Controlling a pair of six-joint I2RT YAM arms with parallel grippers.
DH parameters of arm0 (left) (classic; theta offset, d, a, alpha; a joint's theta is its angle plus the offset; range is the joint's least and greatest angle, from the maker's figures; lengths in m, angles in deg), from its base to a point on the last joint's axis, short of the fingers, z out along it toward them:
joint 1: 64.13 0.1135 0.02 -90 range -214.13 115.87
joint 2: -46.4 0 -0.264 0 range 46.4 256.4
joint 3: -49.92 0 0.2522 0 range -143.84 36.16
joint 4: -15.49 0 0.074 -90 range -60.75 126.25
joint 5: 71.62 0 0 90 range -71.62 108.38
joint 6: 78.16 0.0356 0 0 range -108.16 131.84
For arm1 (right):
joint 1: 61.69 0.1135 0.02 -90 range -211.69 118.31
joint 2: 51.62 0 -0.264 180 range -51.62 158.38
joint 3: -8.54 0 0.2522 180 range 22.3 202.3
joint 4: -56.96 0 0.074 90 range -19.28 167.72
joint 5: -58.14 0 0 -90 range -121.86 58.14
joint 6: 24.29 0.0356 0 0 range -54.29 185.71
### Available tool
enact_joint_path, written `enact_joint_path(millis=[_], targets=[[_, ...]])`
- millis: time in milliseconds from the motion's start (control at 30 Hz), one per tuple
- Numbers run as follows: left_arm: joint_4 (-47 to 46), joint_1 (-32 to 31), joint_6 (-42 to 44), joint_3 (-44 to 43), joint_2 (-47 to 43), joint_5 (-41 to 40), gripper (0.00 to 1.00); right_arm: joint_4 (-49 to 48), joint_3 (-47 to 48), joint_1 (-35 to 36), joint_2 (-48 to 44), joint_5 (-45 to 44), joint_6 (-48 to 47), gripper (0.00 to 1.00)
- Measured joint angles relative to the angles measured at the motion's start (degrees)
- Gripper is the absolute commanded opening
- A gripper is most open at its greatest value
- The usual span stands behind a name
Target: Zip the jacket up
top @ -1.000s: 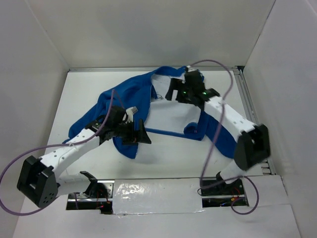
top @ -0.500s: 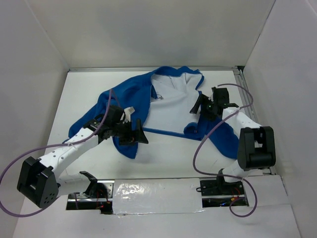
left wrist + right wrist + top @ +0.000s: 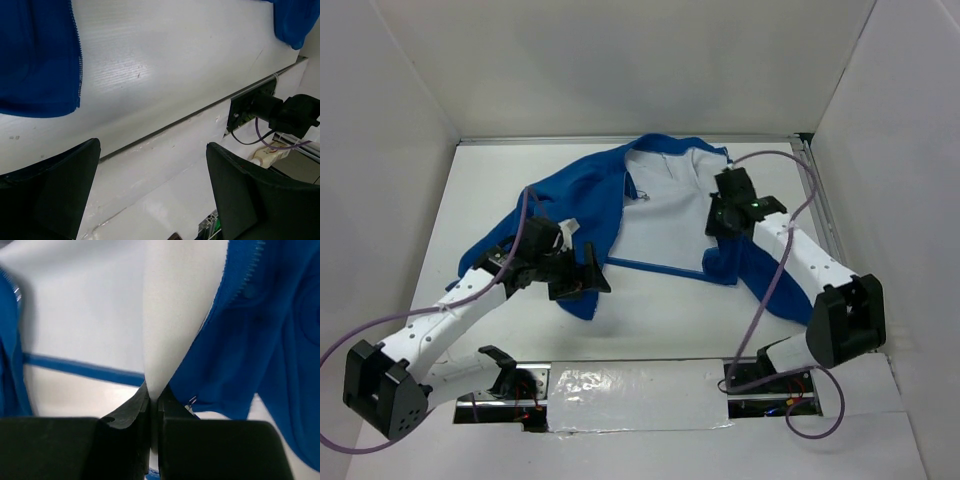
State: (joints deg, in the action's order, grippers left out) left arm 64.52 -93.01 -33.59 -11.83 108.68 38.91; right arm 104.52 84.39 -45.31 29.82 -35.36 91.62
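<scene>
My left gripper (image 3: 588, 277) sits left of centre in the overhead view, jaws spread wide and holding nothing, over the jacket's (image 3: 582, 196) lower left flap. The jacket lies open across the upper middle of the table (image 3: 650, 320), white lining up. Right of centre, my right gripper (image 3: 154, 399) is pinched tight on the jacket's right front edge.

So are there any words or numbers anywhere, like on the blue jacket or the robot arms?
No, there is nothing to read in any view.
The jacket: plain blue outside and white inside, no label showing.
The left gripper and right gripper: plain black, no writing.
The table: bare white.
</scene>
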Motion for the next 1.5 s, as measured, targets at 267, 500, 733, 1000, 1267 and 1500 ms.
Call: enact_joint_path(millis=[267,500,733,1000,1267,1500], targets=[[7.52,0.00,-3.19,-2.12,-2.43,-2.73,0.99,11.61,14.53,24.04,14.78,-12.04,2.05,0.32],[11.74,0.15,-4.42,-2.29,-4.59,-3.74,0.99,13.88,23.17,36.79,32.13,-13.73,1.84,0.75],[9.60,0.35,-3.76,-2.27,-3.52,-2.03,0.99,0.79,5.11,31.56,7.04,-0.04,1.03,0.76],[6.01,0.24,-1.95,-2.27,1.31,-0.28,0.99,-8.13,-3.69,15.56,3.39,9.33,2.34,0.73],[3.80,0.57,-1.09,-1.92,1.68,-0.07,0.99,-12.07,-3.78,15.06,17.73,14.49,2.99,0.69],[2.56,1.95,-1.11,-0.22,1.90,0.17,0.99,-16.46,-2.36,15.23,20.26,15.17,3.37,0.27]])
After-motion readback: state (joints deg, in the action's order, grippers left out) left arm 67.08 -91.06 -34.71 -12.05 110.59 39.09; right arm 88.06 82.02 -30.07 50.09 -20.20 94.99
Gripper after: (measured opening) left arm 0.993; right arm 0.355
